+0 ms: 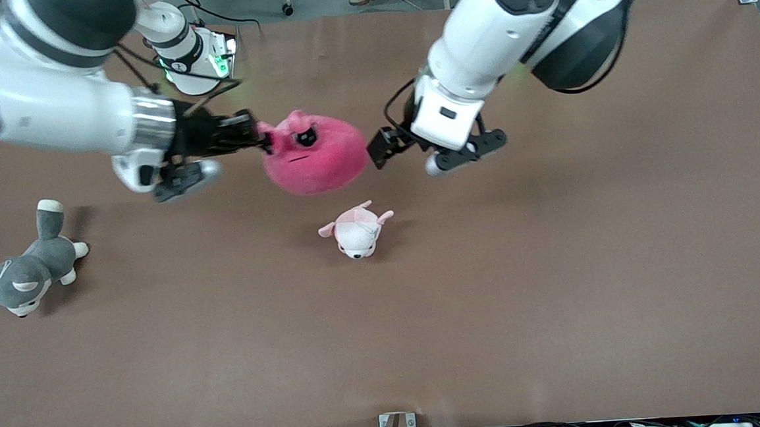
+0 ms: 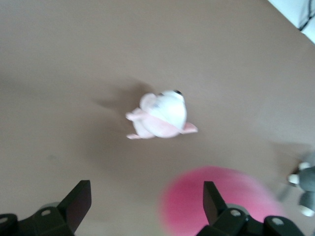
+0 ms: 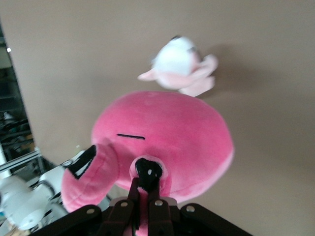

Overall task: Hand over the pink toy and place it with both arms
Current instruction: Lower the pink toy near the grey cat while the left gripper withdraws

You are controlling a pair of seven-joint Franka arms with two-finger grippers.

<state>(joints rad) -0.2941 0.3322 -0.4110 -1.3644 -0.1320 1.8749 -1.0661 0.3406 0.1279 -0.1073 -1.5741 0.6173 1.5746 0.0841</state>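
Pink toy (image 1: pixel 314 155) pinched in right hand (image 1: pixel 262 140), just beside spread left hand (image 1: pixel 376 153)

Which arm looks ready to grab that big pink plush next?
Neither. The left gripper hangs open right beside the pink toy, which the right gripper holds shut above the table.

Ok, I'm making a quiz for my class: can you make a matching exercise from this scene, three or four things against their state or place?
Things:
1. pink toy
2. left claw
3. grey dog
4. pale plush

States:
A. lying on the table at the right arm's end
B. open, beside the pink toy
C. held in the right claw
D. on the table, nearer the camera than the pink toy

Pairs: 1-C, 2-B, 3-A, 4-D
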